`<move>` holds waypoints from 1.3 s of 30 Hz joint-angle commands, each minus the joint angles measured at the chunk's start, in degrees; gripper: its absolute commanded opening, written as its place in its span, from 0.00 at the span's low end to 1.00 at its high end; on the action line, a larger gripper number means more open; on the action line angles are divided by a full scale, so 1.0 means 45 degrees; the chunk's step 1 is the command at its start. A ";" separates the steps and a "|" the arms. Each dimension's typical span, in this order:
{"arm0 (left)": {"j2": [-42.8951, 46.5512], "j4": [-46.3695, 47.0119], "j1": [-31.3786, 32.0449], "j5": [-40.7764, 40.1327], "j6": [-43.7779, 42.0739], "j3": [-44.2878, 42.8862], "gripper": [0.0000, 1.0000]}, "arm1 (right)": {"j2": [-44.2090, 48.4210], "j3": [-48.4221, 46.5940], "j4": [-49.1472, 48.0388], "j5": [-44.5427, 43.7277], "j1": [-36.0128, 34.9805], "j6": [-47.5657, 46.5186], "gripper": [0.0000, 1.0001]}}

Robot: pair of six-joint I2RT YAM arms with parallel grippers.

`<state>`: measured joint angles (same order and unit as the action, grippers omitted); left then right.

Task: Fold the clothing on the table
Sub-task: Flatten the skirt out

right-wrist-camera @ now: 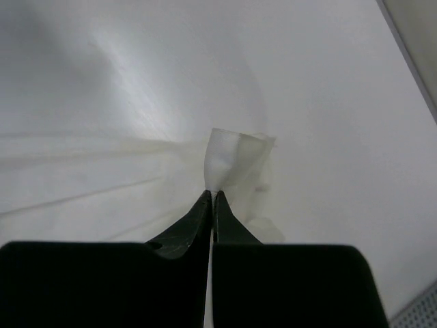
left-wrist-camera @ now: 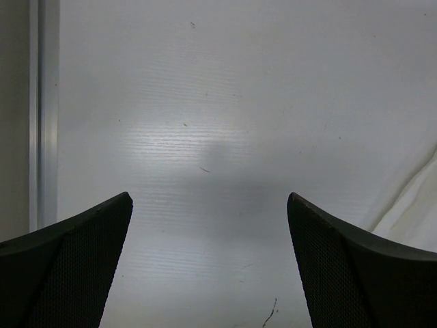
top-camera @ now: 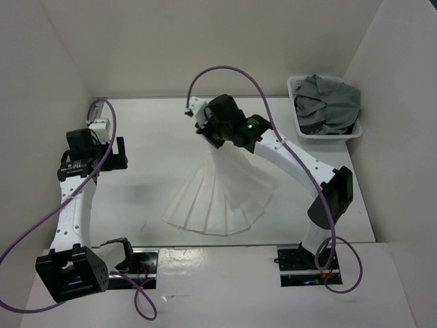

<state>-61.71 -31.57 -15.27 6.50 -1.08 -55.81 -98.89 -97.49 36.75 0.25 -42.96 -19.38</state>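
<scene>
The clothing is a white pleated skirt [top-camera: 218, 198]. It fans out over the middle of the white table [top-camera: 150, 198], with its narrow top lifted at the far end. My right gripper [right-wrist-camera: 213, 193] is shut on that top, and a small tuft of white cloth [right-wrist-camera: 232, 157] sticks out past the fingertips. From above, the right gripper [top-camera: 217, 133] hangs over the skirt's far end. My left gripper [left-wrist-camera: 208, 205] stands wide open above bare table at the left, well apart from the skirt, with nothing between its fingers. Only an edge of the skirt [left-wrist-camera: 416, 205] shows in the left wrist view.
A white plastic basket [top-camera: 298, 85] holding grey clothes [top-camera: 328, 106] stands at the table's far right corner. White walls close in the left, back and right sides. A metal edge strip [left-wrist-camera: 42, 116] runs along the table's left side. Purple cables loop from both arms.
</scene>
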 commanded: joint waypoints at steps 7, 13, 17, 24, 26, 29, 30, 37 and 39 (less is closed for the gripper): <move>0.0120 0.0688 0.0014 -0.0625 0.0319 0.0235 1.00 | -0.0407 -0.3543 0.1906 0.3241 -0.3285 0.0126 0.00; 0.0120 0.0805 0.0014 -0.0507 0.0319 0.0235 1.00 | 0.0199 -0.6374 0.3840 0.5743 -0.3285 0.0263 0.00; 0.0120 0.0805 0.0014 -0.0390 0.0319 0.0235 1.00 | 0.0705 -0.7942 0.4818 0.6253 -0.3169 0.0147 0.00; 0.0120 0.0805 0.0014 -0.0273 0.0319 0.0235 1.00 | 0.2384 -0.3684 0.2599 0.7624 0.0012 0.0204 0.01; 0.0120 0.0805 0.0014 -0.0136 0.0319 0.0235 1.00 | 0.2931 -0.1782 0.0907 0.6746 0.0656 0.0087 0.01; 0.0120 0.0805 0.0014 0.0155 0.0201 0.0235 1.00 | 0.3050 0.2237 -0.0952 0.4987 0.0990 -0.0361 0.03; 0.0120 0.0805 0.0014 0.0157 0.0201 0.0235 1.00 | 0.2857 0.2754 -0.1250 0.4655 0.1147 -0.0536 0.03; 0.0355 0.0805 0.0246 0.1696 -0.0559 0.0352 1.00 | -0.0482 0.3325 -0.1136 0.4221 0.2475 -0.1026 0.00; -0.0130 0.0649 0.0636 0.2673 -0.1222 0.0352 1.00 | -0.1069 0.3325 -0.1136 0.4339 0.2612 -0.1163 0.00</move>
<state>-61.52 -29.56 -14.44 11.11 -2.85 -54.24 -104.01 -81.95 35.51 20.05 -32.62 -22.68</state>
